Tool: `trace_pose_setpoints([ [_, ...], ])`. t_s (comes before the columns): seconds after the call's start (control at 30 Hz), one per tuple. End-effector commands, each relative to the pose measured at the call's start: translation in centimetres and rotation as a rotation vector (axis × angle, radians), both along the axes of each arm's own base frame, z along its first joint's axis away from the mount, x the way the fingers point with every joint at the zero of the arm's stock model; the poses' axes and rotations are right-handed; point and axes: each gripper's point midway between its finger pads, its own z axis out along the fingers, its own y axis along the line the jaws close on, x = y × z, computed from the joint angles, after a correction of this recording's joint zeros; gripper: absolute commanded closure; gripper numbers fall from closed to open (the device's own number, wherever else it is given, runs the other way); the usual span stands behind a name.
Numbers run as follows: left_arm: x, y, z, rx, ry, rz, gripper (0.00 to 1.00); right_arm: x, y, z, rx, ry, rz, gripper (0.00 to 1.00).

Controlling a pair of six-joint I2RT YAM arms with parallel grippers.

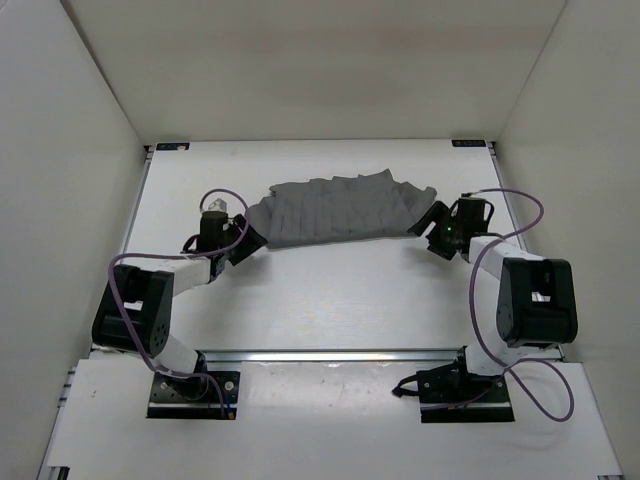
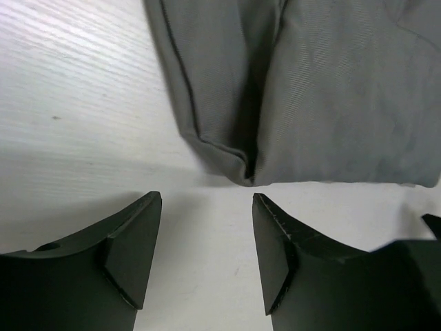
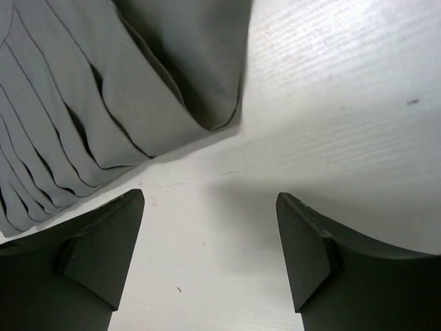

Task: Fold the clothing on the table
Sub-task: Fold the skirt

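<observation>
From the near edge of the table (image 1: 330,300) we reach forward with both arms, one to each end of the skirt. We judge this is so that its two corners can be worked together.

The left arm (image 1: 150,290) bends outward at the elbow and its forearm angles in toward the middle, with the wrist low over the tabletop. The left gripper (image 2: 205,203) is spread with only bare table between its fingers. The skirt's folded corner lies just beyond the tips and does not touch them.

The right arm (image 1: 520,290) mirrors this pose, its forearm slanting in from the right. The right gripper (image 3: 210,200) is spread wider and also holds nothing. Here the pleated corner lies just ahead and to the left of its fingertips.

Farther out, the skirt (image 1: 340,210) lies flat on the table as a wide band between the two grippers, with its pleats running across it. Its doubled edges suggest to us that one fold is already laid. With both grippers empty at the ends, we seem placed either to take a fresh grip or to draw away.
</observation>
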Motion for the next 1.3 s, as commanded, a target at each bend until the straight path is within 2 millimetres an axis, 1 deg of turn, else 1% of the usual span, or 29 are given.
trace_pose_setpoints([
  [0.0,1.9,-1.6,2.4,-0.090,-0.116,0.030,0.34,2.4,0.2,2.8,0.056,-0.156,-0.072,0.24],
  [0.13,2.3,-2.0,1.5,-0.097,-0.111,0.074,0.32,2.4,1.3,1.2,0.120,-0.120,-0.053,0.23],
  [0.2,2.6,-2.8,1.5,-0.102,-0.118,0.061,0.30,2.5,1.6,0.4,0.135,-0.108,-0.053,0.22],
  [0.23,2.4,-3.1,0.6,-0.107,-0.087,0.049,0.29,2.8,1.6,0.2,0.147,-0.105,-0.066,0.22],
  [0.27,3.0,-3.5,0.9,-0.111,-0.091,0.037,0.30,3.0,1.5,-0.2,0.153,-0.104,-0.079,0.22],
  [0.33,3.1,-3.9,0.0,-0.106,-0.063,0.026,0.31,3.6,1.6,-0.6,0.176,-0.097,-0.084,0.22],
  [0.4,3.3,-4.0,-0.4,-0.099,-0.059,0.031,0.39,4.1,1.9,-1.1,0.192,-0.081,-0.078,0.23],
  [0.43,3.4,-4.0,-0.5,-0.093,-0.062,0.040,0.48,4.8,2.1,-0.6,0.202,-0.096,-0.077,0.24],
  [0.47,3.5,-3.9,-0.5,-0.098,-0.062,0.044,0.64,4.9,2.2,-1.4,0.203,-0.076,-0.078,0.26],
  [0.5,3.6,-3.7,-0.5,-0.100,-0.065,0.050,0.76,5.4,2.0,-1.4,0.210,-0.076,-0.091,0.30],
  [0.53,3.5,-3.7,-0.9,-0.097,-0.056,0.052,0.92,5.5,2.0,-1.6,0.207,-0.072,-0.091,0.38],
  [0.57,3.7,-3.7,-0.7,-0.103,-0.062,0.053,1.00,6.4,1.8,-1.4,0.218,-0.085,-0.101,0.53],
  [0.6,3.5,-3.7,-1.0,-0.101,-0.052,0.046,1.00,6.6,2.2,-1.3,0.237,-0.093,-0.083,0.77],
  [0.67,3.3,-3.8,-1.0,-0.107,-0.046,0.034,1.00,6.6,2.1,-1.1,0.271,-0.097,-0.066,1.00],
  [0.7,3.3,-3.7,-0.6,-0.112,-0.058,0.028,1.00,6.4,2.2,-0.9,0.275,-0.099,-0.056,1.00],
  [0.73,3.0,-4.2,-0.6,-0.111,-0.057,0.008,1.00,6.4,1.6,0.2,0.270,-0.127,-0.060,1.00],
  [0.77,2.8,-4.2,-0.2,-0.103,-0.063,0.000,1.00,5.8,0.9,-0.1,0.256,-0.122,-0.070,1.00],
  [0.8,2.4,-4.4,-0.4,-0.095,-0.054,-0.018,1.00,5.8,0.1,1.2,0.242,-0.161,-0.079,1.00],
  [0.87,1.2,-6.1,0.0,-0.085,-0.059,-0.071,1.00,5.0,-0.7,2.9,0.217,-0.201,-0.069,1.00],
  [0.9,0.8,-6.6,0.0,-0.078,-0.061,-0.087,1.00,4.8,-0.8,3.1,0.196,-0.215,-0.039,0.99],
  [0.93,0.4,-7.0,0.2,-0.079,-0.067,-0.094,1.00,4.7,-0.4,4.4,0.181,-0.250,0.021,1.00],
  [1.0,-0.4,-7.6,-0.3,-0.069,-0.062,-0.106,1.00,5.9,1.7,7.7,0.161,-0.307,0.145,1.00],
  [1.03,-0.8,-7.7,-0.7,-0.074,-0.054,-0.104,1.00,5.7,3.8,8.0,0.152,-0.307,0.235,1.00],
  [1.07,-0.9,-7.8,-0.8,-0.077,-0.058,-0.108,1.00,6.7,4.8,9.7,0.149,-0.341,0.277,1.00],
  [1.1,-1.2,-7.6,-1.1,-0.091,-0.048,-0.095,1.00,7.3,7.2,11.9,0.136,-0.386,0.357,1.00],
  [1.13,-1.7,-7.6,-1.6,-0.091,-0.034,-0.094,1.00,7.2,9.0,11.9,0.146,-0.381,0.424,0.99],
  [1.2,-1.9,-7.4,-2.0,-0.090,-0.028,-0.090,1.00,7.0,15.4,14.2,0.171,-0.419,0.602,1.00],
  [1.23,-2.2,-7.5,-2.2,-0.090,-0.026,-0.093,1.00,6.3,18.9,15.9,0.175,-0.448,0.691,1.00],
  [1.27,-2.4,-7.4,-2.3,-0.091,-0.024,-0.091,1.00,4.8,21.9,14.6,0.179,-0.409,0.778,1.00],
])
